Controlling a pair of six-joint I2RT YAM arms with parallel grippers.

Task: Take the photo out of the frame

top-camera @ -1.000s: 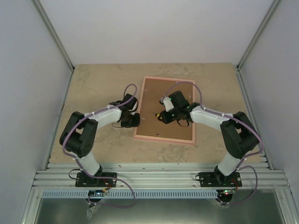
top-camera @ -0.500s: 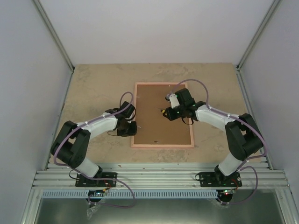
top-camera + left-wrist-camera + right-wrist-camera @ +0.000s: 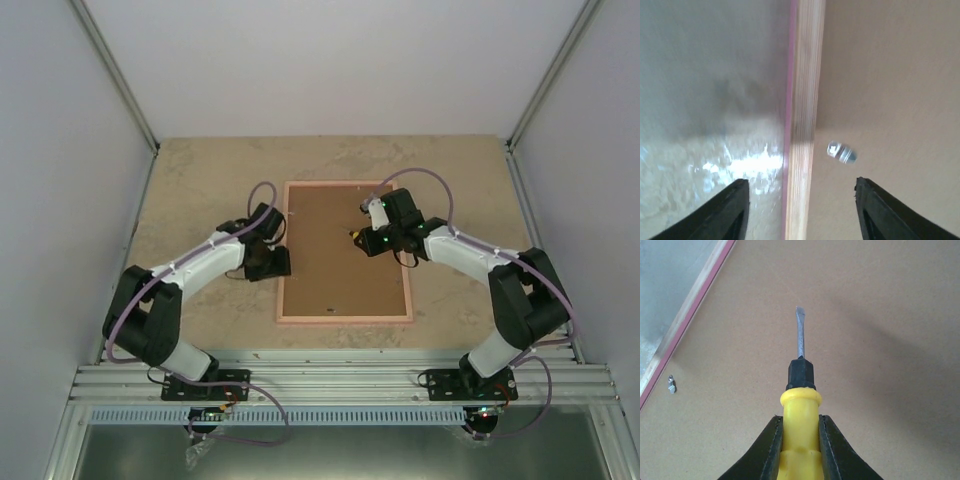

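Roughly in the middle of the beige marbled table (image 3: 200, 190) lies the frame (image 3: 345, 319), flat and back side up, its long sides running from the table's near edge toward the far edge. Its thin pink rim surrounds a plain brown backing board (image 3: 340, 285) that fills the whole rectangle. The photo cannot be seen in any view.

Both arms reach in from the near edge. The left gripper (image 3: 268, 262) is at the frame's left long side, about halfway along. In its wrist view the jaws are spread wide and grip nothing: one dark fingertip is over the bare table, the other is over the backing board, and the pale wooden rim runs between them.

The right gripper (image 3: 372, 240) is over the far right part of the backing board, inside the rim. Its jaws are pinched on the yellow handle of a screwdriver (image 3: 800, 385). The black collar and flat steel blade stick out past the fingers over the brown board. Whether the blade tip touches the board cannot be told.

A small metal tab (image 3: 841, 152) sits on the backing board just beside the left rim, ahead of the left gripper's fingertips. The right wrist view shows a similar tab near the pink rim.
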